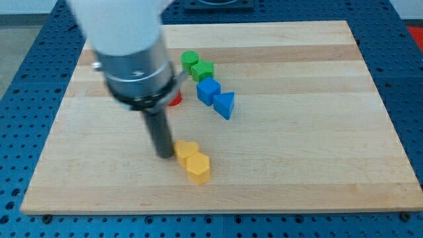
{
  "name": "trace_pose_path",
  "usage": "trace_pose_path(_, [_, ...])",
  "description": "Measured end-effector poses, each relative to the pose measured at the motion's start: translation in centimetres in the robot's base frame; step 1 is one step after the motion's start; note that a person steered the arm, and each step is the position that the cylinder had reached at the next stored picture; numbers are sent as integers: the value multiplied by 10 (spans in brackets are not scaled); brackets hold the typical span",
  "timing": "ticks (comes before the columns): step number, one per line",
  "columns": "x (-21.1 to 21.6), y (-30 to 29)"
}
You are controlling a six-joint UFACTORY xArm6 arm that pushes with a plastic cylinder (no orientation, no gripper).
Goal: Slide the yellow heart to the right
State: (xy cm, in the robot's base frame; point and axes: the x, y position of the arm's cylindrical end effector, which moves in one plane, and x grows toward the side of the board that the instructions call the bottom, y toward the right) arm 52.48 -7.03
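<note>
1. nearest the view's bottom, a yellow hexagon block [198,168] sits on the wooden board [317,145].
2. touching it up-left is the yellow heart [186,151], low and left of the board's centre.
3. my tip [164,155], a bare rod holding nothing, presses the heart's left side.
4. further up: blue cube [208,90], blue triangle [225,104], two green blocks [197,66], and a red block [175,99] half hidden.

Tip [164,155] touching yellow heart [186,151] on its left; yellow hexagon [197,167] just below-right; blue and green blocks above.

Pale wooden board [297,132] lies on a blue perforated table [26,53]
</note>
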Motion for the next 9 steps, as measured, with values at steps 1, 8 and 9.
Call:
trace_pose_path(1, [-35,71])
trace_pose_path(8, [33,-17])
trace_pose_path(9, [37,16])
